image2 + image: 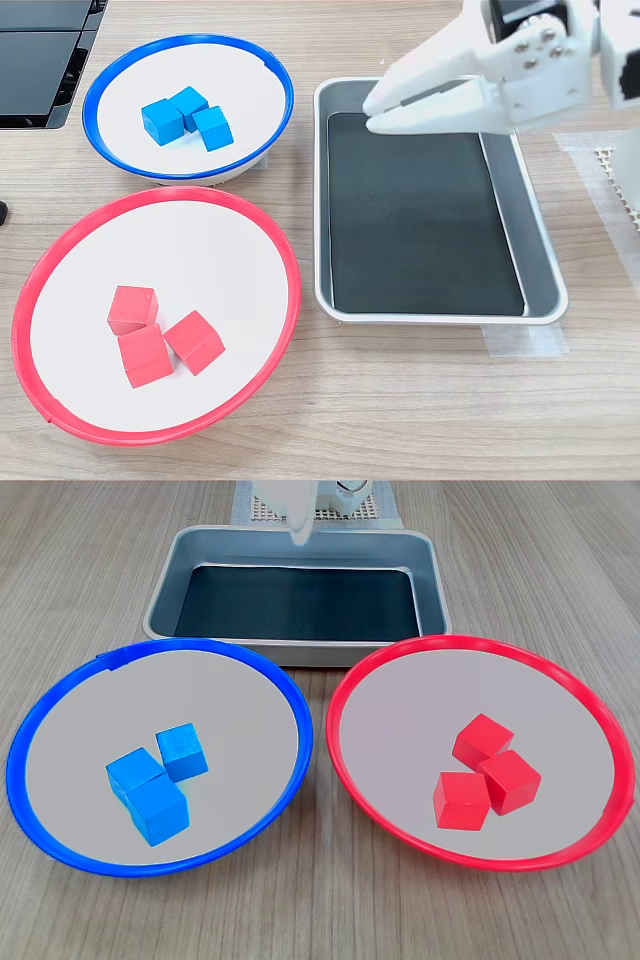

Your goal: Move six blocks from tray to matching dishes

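Observation:
Three blue blocks (158, 810) (189, 102) lie clustered in the blue-rimmed dish (120, 700) (235, 80). Three red blocks (482, 740) (146, 355) lie together in the red-rimmed dish (420, 700) (200, 250). The silver tray (290, 655) (420, 315) shows only its bare black bottom. My white gripper (370, 113) hovers above the tray's far left part in the second exterior view, its fingers closed together with nothing between them. In the first exterior view only the gripper's tip (297, 528) shows, over the tray's back wall.
A wood-grain table carries everything. The arm's base (310, 495) stands on a white mesh mat (612, 170) behind the tray. A black panel (40, 60) lies at the second exterior view's top left. Clear tape (525, 340) holds the tray's corner.

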`<move>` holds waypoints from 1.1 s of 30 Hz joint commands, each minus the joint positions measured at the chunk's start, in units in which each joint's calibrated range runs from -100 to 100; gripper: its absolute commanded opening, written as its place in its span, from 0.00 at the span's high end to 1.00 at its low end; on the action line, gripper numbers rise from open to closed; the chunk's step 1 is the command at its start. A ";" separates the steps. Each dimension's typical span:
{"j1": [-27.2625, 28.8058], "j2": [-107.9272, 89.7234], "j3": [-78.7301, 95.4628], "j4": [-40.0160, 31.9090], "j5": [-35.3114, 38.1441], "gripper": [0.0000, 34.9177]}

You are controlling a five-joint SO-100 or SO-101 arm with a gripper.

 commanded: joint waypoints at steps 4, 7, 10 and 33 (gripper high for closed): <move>1.07 -8.70 0.82 14.58 -0.73 1.00; 0.98 -8.78 0.82 18.62 -1.27 1.00; 1.07 -8.78 0.82 18.95 -1.56 1.00; 1.64 -8.78 0.82 18.95 -1.95 0.99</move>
